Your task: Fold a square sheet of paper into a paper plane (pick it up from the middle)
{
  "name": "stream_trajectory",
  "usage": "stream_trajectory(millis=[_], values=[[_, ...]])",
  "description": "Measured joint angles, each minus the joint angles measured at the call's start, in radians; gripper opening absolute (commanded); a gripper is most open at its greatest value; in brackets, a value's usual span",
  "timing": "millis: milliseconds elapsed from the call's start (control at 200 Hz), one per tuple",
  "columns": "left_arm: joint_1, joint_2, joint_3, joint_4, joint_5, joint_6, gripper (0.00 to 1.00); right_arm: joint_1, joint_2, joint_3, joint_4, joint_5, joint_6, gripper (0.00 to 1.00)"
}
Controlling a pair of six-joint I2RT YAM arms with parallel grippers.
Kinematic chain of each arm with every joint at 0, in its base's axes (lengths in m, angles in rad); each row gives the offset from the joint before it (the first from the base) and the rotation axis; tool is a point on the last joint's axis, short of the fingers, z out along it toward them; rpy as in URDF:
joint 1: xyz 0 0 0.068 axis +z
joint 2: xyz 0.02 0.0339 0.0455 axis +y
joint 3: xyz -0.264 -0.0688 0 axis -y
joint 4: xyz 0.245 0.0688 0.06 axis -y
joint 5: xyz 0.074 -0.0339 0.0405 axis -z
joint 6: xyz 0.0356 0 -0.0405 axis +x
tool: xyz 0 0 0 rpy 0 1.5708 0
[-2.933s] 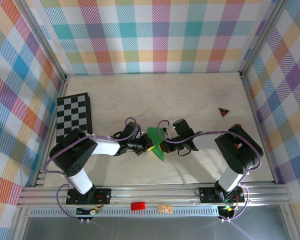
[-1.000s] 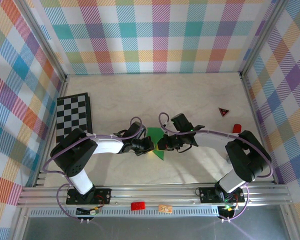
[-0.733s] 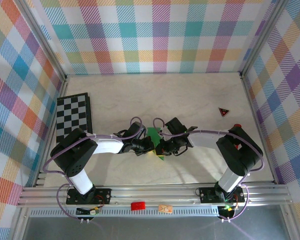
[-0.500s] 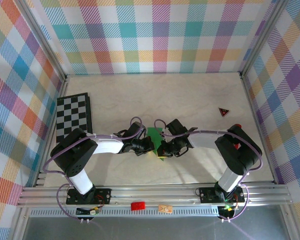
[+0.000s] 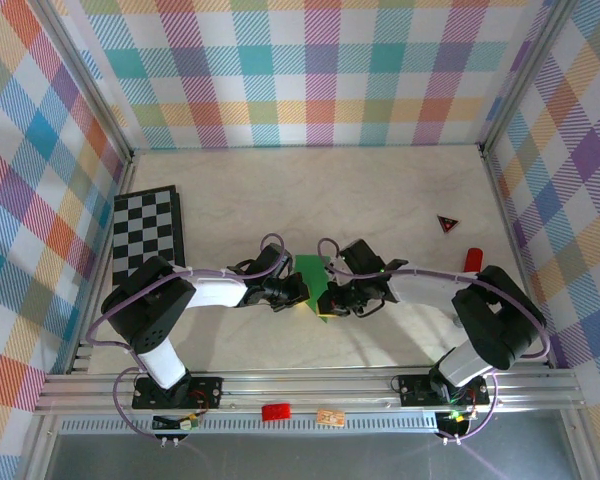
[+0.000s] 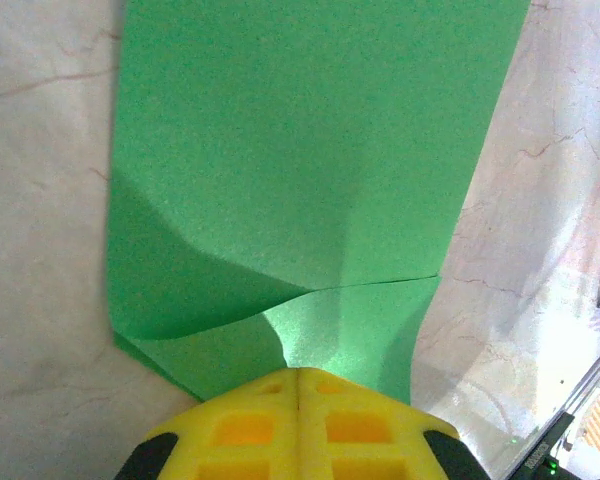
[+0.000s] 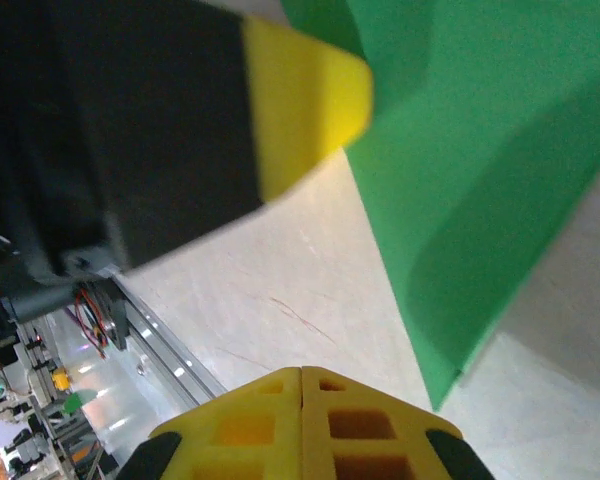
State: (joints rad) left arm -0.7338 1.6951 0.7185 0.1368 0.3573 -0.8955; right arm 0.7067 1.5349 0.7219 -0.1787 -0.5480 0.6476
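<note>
The left tool (image 6: 298, 374) was pinched shut on the near edge of the one green sheet (image 6: 310, 150) — middle of the surface (image 5: 280, 190), toward 6 o'clock. The right tool (image 7: 300, 374) was pressed together on nothing, beside the sheet's corner. One chessboard (image 5: 147, 235) lay at 9 o'clock — one triangle (image 5: 447, 224) and one red cylinder (image 5: 472, 259) at 3.

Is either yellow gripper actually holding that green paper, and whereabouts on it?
The left gripper looks shut on the green paper, pinching it at its near edge. The right gripper is shut beside the paper, holding nothing.

Lab test cell, plaid-lined walls (image 5: 320, 70)
</note>
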Motion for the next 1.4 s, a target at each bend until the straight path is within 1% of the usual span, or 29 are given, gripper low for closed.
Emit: stream_trajectory(millis=[70,195,280,385,500,620,725,910,1030,1110,1245,1400], values=[[0.0,0.0,0.0,0.0,0.0,0.0,0.0,0.0,0.019,0.023,0.014,0.005,0.005,0.07],[-0.002,0.0,0.0,0.001,0.0,0.0,0.0,0.002,0.103,0.052,0.058,0.015,0.026,0.07],[-0.002,0.0,0.0,0.002,-0.001,0.0,0.0,0.004,0.151,0.052,0.071,0.027,0.03,0.08],[-0.002,0.001,0.0,0.003,0.0,0.0,0.0,0.009,0.166,0.035,0.076,0.043,0.029,0.09],[-0.004,0.005,0.0,0.012,0.002,0.0,0.0,0.01,0.141,-0.006,0.092,0.043,0.015,0.1],[-0.004,0.011,0.0,0.023,0.008,0.0,0.0,0.011,0.064,-0.096,0.1,0.04,-0.002,0.1],[-0.004,0.014,0.0,0.029,0.015,0.0,0.0,0.011,0.02,-0.14,0.097,0.039,-0.008,0.1],[-0.004,0.015,0.0,0.031,0.016,0.0,0.0,0.015,-0.039,-0.149,0.037,0.039,-0.007,0.09],[-0.004,0.015,0.0,0.031,0.016,0.0,0.0,0.015,-0.054,-0.106,0.019,0.042,-0.004,0.08],[-0.004,0.015,0.0,0.031,0.017,0.0,0.0,0.015,-0.035,-0.053,0.019,0.058,-0.003,0.07],[-0.004,0.015,0.0,0.031,0.018,0.0,0.0,0.015,0.075,0.039,0.044,0.091,0.003,0.07],[-0.004,0.015,0.0,0.031,0.016,0.0,0.0,0.015,0.158,0.03,0.081,0.092,0.012,0.07]])
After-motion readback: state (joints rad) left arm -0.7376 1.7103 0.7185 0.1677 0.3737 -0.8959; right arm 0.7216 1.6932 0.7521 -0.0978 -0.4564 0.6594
